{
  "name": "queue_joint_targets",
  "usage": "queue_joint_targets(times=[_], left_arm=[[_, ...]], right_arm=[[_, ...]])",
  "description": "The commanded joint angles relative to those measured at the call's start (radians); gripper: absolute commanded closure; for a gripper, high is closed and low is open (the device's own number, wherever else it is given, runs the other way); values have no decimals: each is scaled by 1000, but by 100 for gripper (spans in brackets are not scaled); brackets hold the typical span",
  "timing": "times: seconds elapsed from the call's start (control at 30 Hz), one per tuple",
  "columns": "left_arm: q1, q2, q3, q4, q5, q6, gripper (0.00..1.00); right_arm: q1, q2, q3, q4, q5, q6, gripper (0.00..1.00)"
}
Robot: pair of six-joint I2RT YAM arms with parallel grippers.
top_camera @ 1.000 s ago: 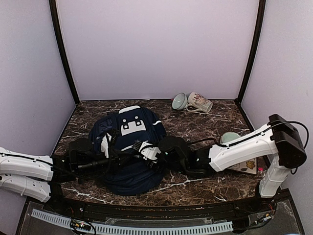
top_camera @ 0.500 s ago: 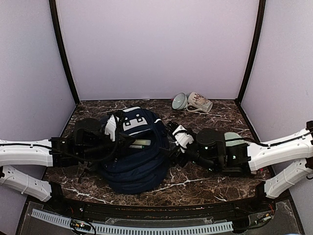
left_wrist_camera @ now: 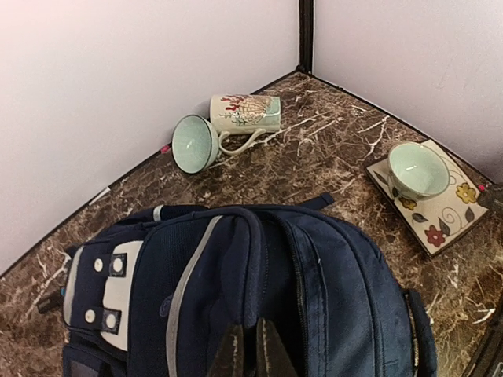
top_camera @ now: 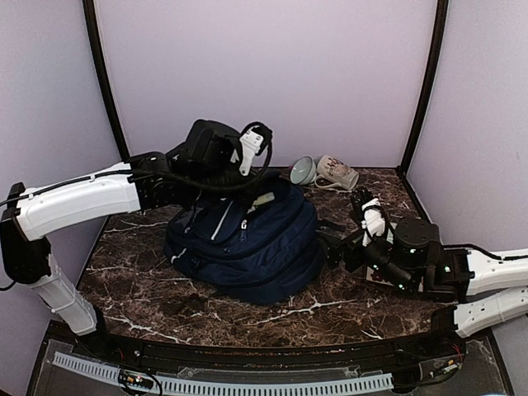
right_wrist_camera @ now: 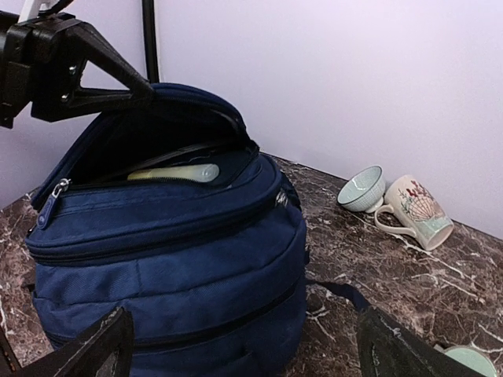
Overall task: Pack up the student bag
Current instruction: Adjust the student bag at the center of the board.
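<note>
Flap of student bag [top_camera: 247, 243] clenched in left pincer [left_wrist_camera: 250, 347]; right pincer [right_wrist_camera: 242, 334] released, wide

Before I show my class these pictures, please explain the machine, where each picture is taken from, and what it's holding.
A two-armed robot stands at a marble table. One picture looks down from above; the others come from a camera on each wrist. The left hand is pinched shut on the top edge of a navy backpack, holding it open; a pale tube lies inside. The right hand is open. At the back lie a tipped mug and small bowl; a second bowl sits on a flowered tile.
</note>
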Motion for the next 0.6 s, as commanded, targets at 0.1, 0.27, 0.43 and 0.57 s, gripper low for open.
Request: queue_joint_targets(times=[0.1,0.27,0.43,0.57], left_arm=[[-3,115,457,-2,-71,129,100],[-3,200,474,-82,-58,97,100],[-3,192,259,-6,32,21,100],[-3,165,162,29,139,-27,100]], right_arm=[[-13,-203,-55,-94,24,68,0],[-15,-291,-84,-137,-3,114,0],[-14,-269,-105,-137,-92,164,0],[-14,-184,-80,-148,-182,193,0]])
